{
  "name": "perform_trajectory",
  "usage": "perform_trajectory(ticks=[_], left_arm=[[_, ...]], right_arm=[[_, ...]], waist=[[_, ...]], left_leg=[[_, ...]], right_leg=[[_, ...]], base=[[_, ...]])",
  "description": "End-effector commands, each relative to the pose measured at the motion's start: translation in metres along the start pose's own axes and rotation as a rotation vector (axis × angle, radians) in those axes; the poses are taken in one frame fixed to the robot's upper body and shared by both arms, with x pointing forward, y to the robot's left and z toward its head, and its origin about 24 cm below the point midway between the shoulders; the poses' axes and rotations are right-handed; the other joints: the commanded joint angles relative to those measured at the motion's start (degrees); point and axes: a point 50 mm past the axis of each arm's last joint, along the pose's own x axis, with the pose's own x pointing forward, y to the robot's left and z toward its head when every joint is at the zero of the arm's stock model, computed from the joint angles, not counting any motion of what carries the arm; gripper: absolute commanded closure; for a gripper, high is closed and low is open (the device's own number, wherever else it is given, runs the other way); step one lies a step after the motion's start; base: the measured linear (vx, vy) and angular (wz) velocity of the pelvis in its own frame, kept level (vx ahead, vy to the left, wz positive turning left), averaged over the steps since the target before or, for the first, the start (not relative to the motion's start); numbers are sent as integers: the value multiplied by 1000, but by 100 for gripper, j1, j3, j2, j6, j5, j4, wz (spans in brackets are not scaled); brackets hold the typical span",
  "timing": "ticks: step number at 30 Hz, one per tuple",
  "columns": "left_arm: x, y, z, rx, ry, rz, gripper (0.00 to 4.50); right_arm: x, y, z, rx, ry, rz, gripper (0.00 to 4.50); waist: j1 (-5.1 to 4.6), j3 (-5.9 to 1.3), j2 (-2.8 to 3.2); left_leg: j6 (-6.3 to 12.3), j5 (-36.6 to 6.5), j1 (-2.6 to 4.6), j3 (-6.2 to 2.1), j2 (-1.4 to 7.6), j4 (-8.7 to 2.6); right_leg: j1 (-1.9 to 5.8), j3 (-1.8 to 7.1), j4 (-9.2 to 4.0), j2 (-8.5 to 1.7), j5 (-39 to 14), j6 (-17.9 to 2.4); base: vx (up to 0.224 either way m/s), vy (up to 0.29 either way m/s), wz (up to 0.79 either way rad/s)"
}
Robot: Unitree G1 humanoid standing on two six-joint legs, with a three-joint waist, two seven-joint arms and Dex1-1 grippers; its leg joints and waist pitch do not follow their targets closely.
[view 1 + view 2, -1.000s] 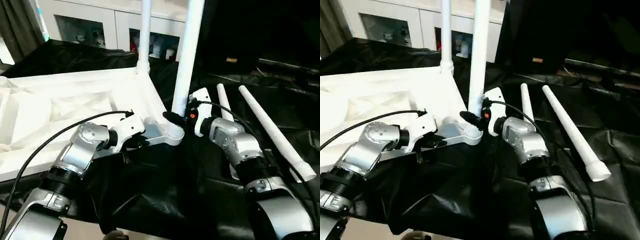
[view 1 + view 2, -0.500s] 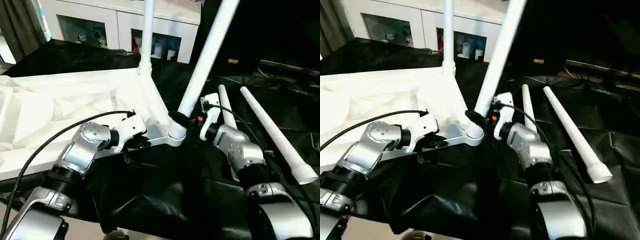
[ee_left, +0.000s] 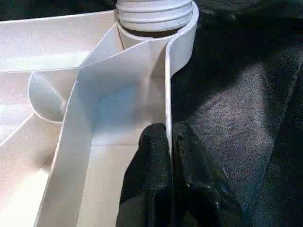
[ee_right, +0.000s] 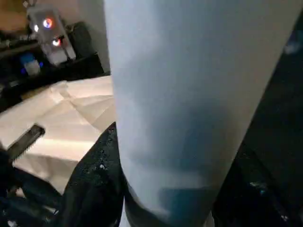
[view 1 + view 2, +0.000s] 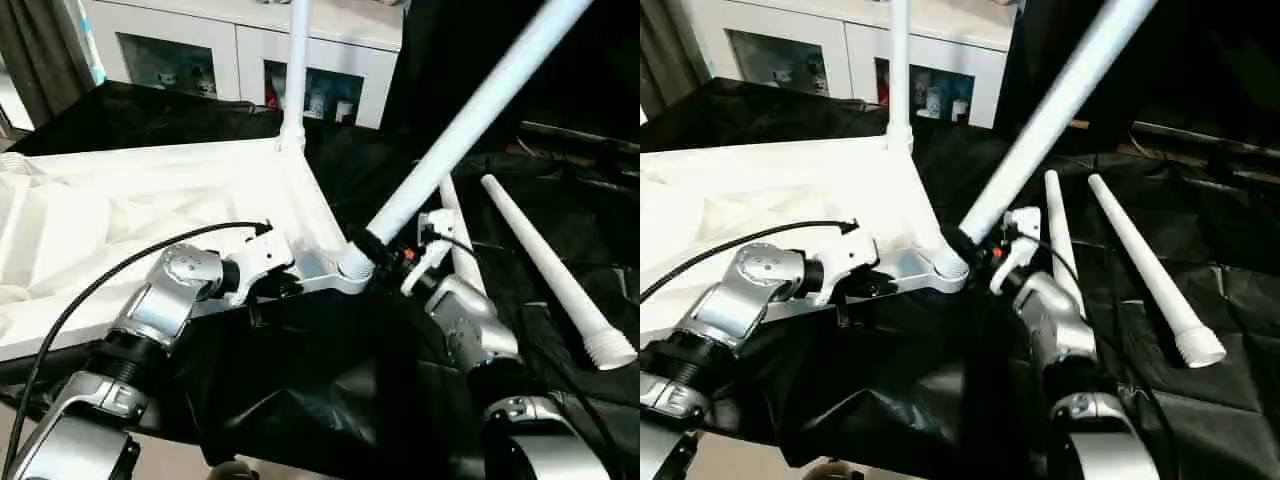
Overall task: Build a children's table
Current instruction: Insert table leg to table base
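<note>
the scene is viewed from the head by two eye cameras set slightly apart, both aimed forward and down over the silver forearms; the upturned table top [image 5: 150,200], the tilted leg [image 5: 470,120] and the white cabinet [image 5: 240,50] behind are shared by both. the left wrist view is taken very close along the left gripper [image 3: 170,142], toward the top's rim and corner socket [image 3: 156,14]. the right wrist view is taken closer still, pressed against the tilted leg.
</note>
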Motion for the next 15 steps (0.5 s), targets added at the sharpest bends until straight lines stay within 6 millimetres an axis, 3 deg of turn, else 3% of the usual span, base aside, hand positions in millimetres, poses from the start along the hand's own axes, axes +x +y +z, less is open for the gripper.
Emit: perform_trajectory(ticks=[1, 9, 15], left_arm=[[7, -5, -6, -15, 16, -23, 450], [7, -4, -6, -12, 18, -20, 450], [7, -7, -5, 5, 4, -70, 450]], right_arm=[[-15, -2, -26, -20, 123, -32, 259], [-11, 4, -23, -120, 119, 11, 259], [-2, 7, -26, -115, 222, 99, 259]], waist=[[-36, -253, 71], [-49, -230, 79], [-66, -218, 62]], left_leg=[[33, -1045, 106, -95, 341, -471], [6, -1303, 108, -108, 353, -508], [4, -1435, 100, -114, 352, -524]], right_leg=[[143, 220, -469, -489, -136, -1314], [113, 237, -514, -487, -510, -1247], [108, 242, -537, -492, -728, -1228]], base=[[0, 0, 0], [0, 0, 0], [0, 0, 0]])
